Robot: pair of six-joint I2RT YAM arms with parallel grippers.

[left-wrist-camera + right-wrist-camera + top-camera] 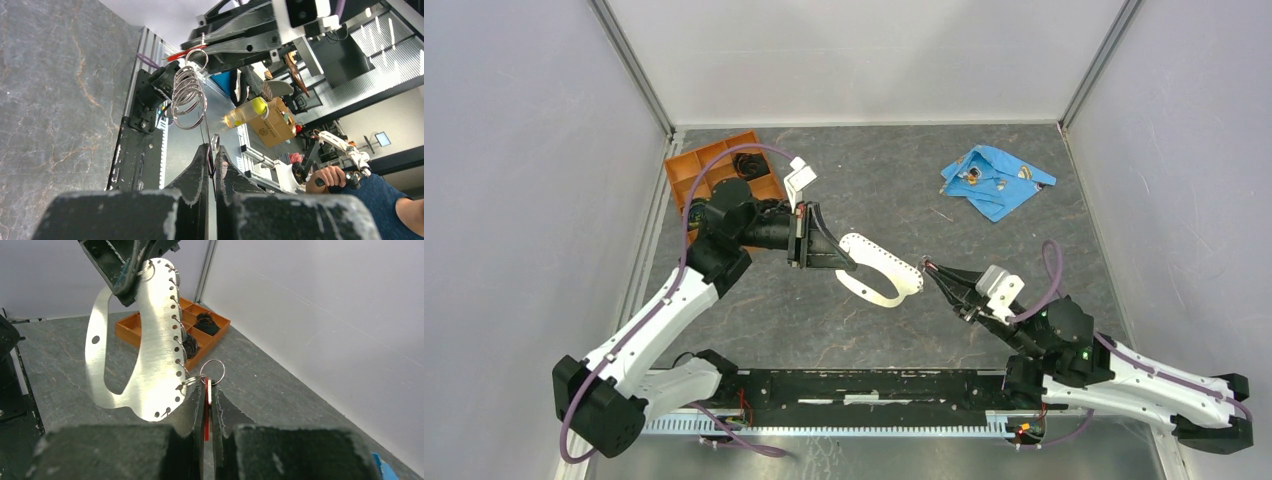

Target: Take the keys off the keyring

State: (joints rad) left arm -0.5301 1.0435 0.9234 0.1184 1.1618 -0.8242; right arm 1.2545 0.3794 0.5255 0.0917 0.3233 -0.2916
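Over the middle of the dark grey table (874, 180) the two arms meet tip to tip. The left gripper (851, 263) reaches in from the left, its fingers pressed together on the near end of a flat silver plate (150, 340) that has a large cutout and a row of small holes along one edge. The plate hangs clear of the table. Wire rings (189, 97) are threaded through those holes and, seen from the left wrist, bunch into a stack. The right gripper (206, 390) comes in from the near right with its fingers nearly closed, leaving only a thin slit that pinches the red key (205, 412). The key stands on edge between the pads, with only a narrow red strip showing. Just above the right fingertips sits the keyring (212, 371), a thin silvery loop right beside the plate's holed edge, where it meets one of the small rings. Whether the key's head is threaded on the loop cannot be made out. At the far left of the table lies an orange compartment tray (689, 170) holding black coiled rings (749, 160). Well apart at the far right, a crumpled blue cloth (989, 200) has a few coloured cartoon figures printed on it.
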